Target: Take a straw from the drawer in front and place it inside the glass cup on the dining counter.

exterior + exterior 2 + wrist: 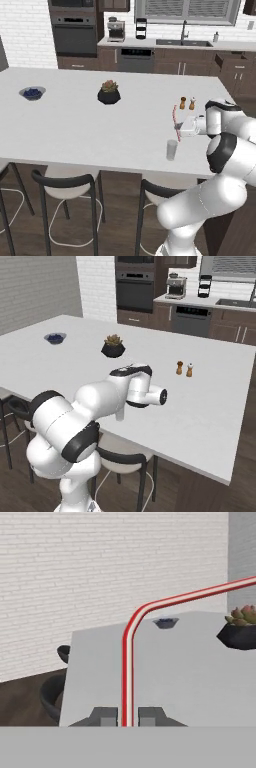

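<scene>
My gripper (180, 128) is shut on the straw (175, 120), a thin red-pink stick held roughly upright over the dining counter (75, 130). The glass cup (171, 149) stands on the counter near its front edge, just below and slightly left of the straw's lower end, apart from it. In the hand view the straw (128, 672) rises from between the two fingertips (103, 716) of the gripper (127, 718) and bends off to the right at its top. The drawer (231, 60) stands pulled out in the dark cabinets at the back right.
Two small shakers (187, 103) stand behind the gripper. A potted succulent (109, 92) sits mid-counter and a bowl (32, 92) at the far left. Black-framed stools (65, 182) line the counter's near side. My own arm (100, 401) blocks the cup in the right base view.
</scene>
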### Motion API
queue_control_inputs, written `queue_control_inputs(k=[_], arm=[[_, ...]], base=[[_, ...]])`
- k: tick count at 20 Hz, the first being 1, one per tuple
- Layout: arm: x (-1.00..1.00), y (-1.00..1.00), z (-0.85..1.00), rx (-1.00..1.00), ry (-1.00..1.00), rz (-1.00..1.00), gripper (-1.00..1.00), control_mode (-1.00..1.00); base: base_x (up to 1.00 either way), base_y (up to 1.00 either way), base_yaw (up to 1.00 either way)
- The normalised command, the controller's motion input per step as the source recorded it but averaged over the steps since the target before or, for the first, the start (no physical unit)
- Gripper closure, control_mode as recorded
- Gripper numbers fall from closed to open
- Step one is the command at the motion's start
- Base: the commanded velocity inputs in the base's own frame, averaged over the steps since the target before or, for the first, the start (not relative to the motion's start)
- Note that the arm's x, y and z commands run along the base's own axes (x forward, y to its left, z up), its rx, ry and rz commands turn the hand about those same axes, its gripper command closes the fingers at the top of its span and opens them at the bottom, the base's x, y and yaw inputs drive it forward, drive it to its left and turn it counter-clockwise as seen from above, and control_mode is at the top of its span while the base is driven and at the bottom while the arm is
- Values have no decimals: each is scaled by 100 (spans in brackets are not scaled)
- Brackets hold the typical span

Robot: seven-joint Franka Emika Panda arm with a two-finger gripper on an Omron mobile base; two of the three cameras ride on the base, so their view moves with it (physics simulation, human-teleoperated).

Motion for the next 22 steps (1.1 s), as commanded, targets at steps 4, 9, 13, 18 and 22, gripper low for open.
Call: queue_control_inputs(k=[4, 9, 13, 18, 22], arm=[[0, 0, -2, 6, 0, 0, 100, -100], [0, 5, 0, 5, 0, 0, 100, -100], [0, 22, 0, 3, 0, 0, 100, -100], [0, 15, 0, 1, 0, 0, 100, -100], [0, 1, 0, 0, 0, 0, 100, -100]], base=[[0, 0, 0], [0, 0, 0], [0, 0, 0], [0, 0, 0], [0, 0, 0]])
